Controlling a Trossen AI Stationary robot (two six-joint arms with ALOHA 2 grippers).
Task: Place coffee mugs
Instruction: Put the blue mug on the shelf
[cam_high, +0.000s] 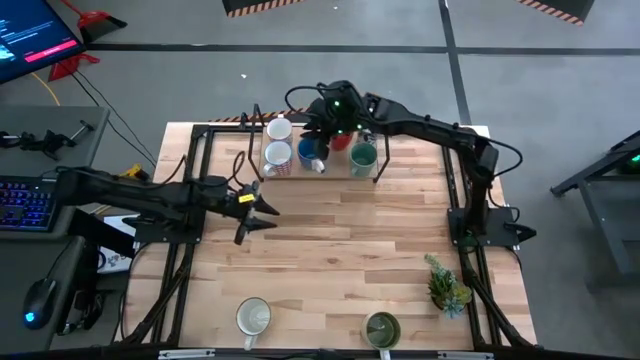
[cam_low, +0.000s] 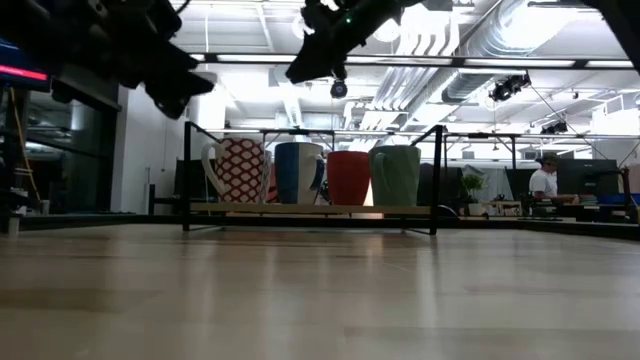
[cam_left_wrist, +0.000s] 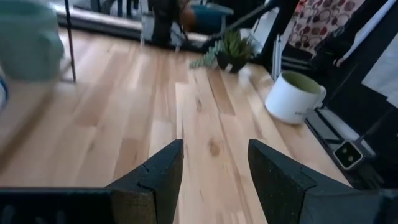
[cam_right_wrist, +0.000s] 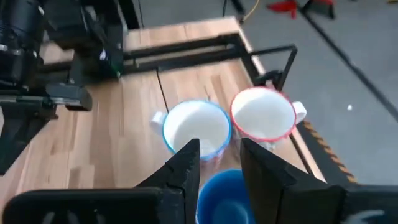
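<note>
While 2 mugs wait at the bottom edge of the high view, a white mug (cam_high: 252, 318) and an olive mug (cam_high: 381, 328), bring your left gripper (cam_high: 262, 212), jaws part open and empty at centre left, down over 1 squarely. Farther up, the right gripper (cam_high: 322, 140) hovers, fingers parted and empty, above the rack (cam_high: 262, 172) mugs; lift it straight clear.
</note>
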